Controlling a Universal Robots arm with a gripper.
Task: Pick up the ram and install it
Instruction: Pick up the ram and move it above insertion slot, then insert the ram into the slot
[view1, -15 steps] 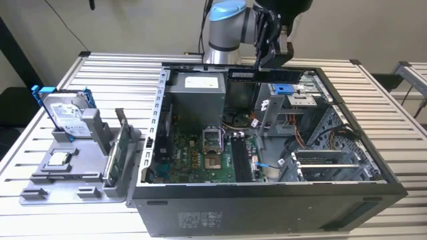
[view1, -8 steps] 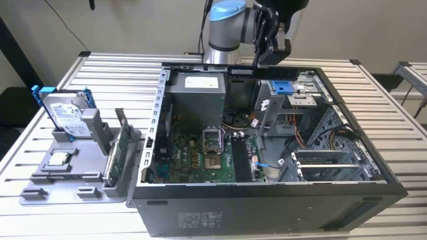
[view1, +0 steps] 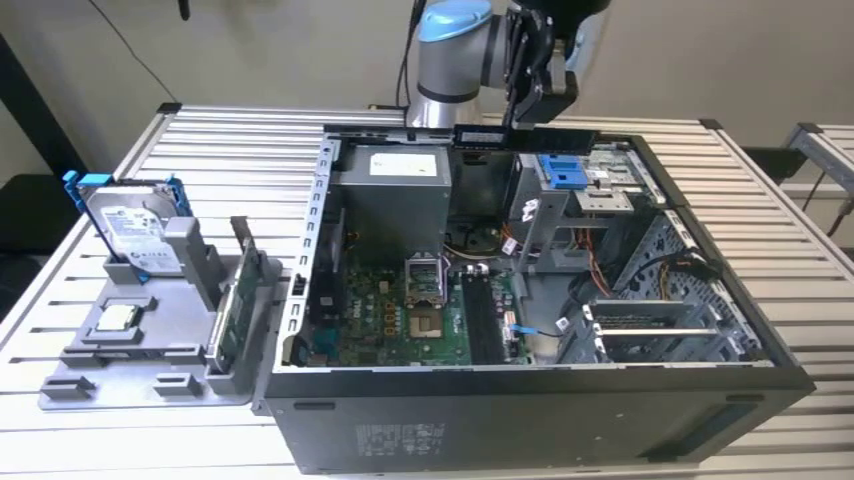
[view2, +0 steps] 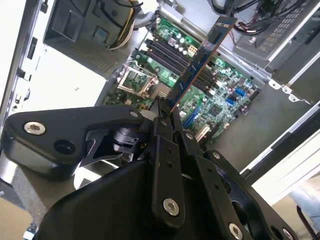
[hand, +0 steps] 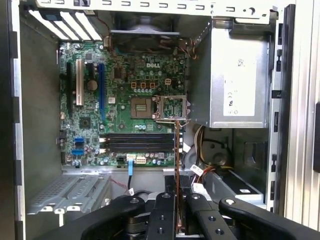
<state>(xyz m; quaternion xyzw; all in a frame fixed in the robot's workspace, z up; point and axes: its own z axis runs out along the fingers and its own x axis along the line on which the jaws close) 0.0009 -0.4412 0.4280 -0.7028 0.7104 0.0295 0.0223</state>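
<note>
Surface: a slatted metal table (view1: 747, 200) against a plain wall. One open case (view1: 534, 410) lies on it with its side panel off.
Gripper: you have one gripper (view1: 537, 120). It is clamped on the ram, with a finger on each flat face, in both wrist views (view2: 162, 114) (hand: 177, 200).
Ram: one ram (view1: 483, 136), pinched near its middle. The rest of the stick runs out on both sides of the fingertips, seen edge-on in the first wrist view and at a slant in the second.
Height: gripper and ram hang above the case's far rim, touching nothing else.
Below the gripper: one board (view1: 400, 320), one bare socket (hand: 172, 107) and a bank of long dark slots (hand: 140, 142). I make it four, and they look empty.
Beside the gripper's drop line: one grey supply box (view1: 394, 190).
Well apart, towards the exterior view's left: one grey fixture (view1: 120, 370) holding one hard drive (view1: 134, 225) in a blue frame, one green card (view1: 234, 310) on edge and one small square chip (view1: 118, 318).
Done: the pick-up, I judge. The ram is off its rest and in your grip.
Left: the install. The ram is not yet in any slot and sits well above the board.
Fraction: roughly halfway, by my estimate.
</note>
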